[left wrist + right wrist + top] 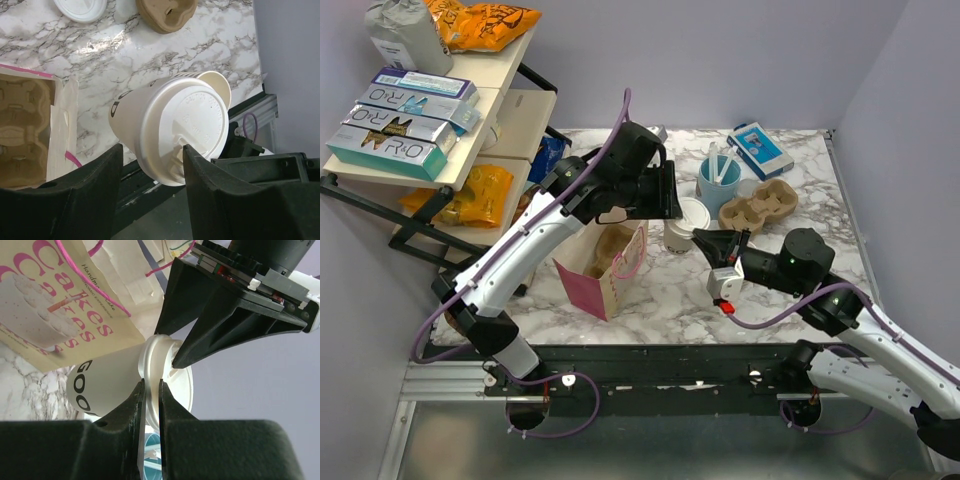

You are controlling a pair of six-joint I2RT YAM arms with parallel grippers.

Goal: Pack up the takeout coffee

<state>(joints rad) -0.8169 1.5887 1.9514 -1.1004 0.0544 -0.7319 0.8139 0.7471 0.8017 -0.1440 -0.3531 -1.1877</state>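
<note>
Table point(660, 295): glossy white marble-pattern top with grey veining.

Paper bag point(603, 272): one. Cream paper, pink print reading "Cakes", pink cord handles, mouth open.

Moulded pulp carriers: two, brown and matte with rounded wells. The carrier in the bag point(20, 125) is partly cut off by the frame edge. The carrier on the table point(760, 208) lies flat.

Mug point(718, 180): one, light blue, holding two white sticks.

Takeout coffee point(142, 107): one. Smooth white paper cup. Its domed white plastic lid point(197, 125) carries embossed text too faint to read. Of the dark side lettering, only "GOO" shows from the right wrist. The cup is just beside the bag, between both grippers. Its base is hidden, so contact with the table cannot be told.

Left gripper point(152, 150): black fingers spread apart, straddling the lid, with a gap showing on one side.

Right gripper point(151, 385): fingers nearly together, pinching the lid's rim.

Loose lid point(80, 7): one, white, cut off by the frame's top edge.
</note>
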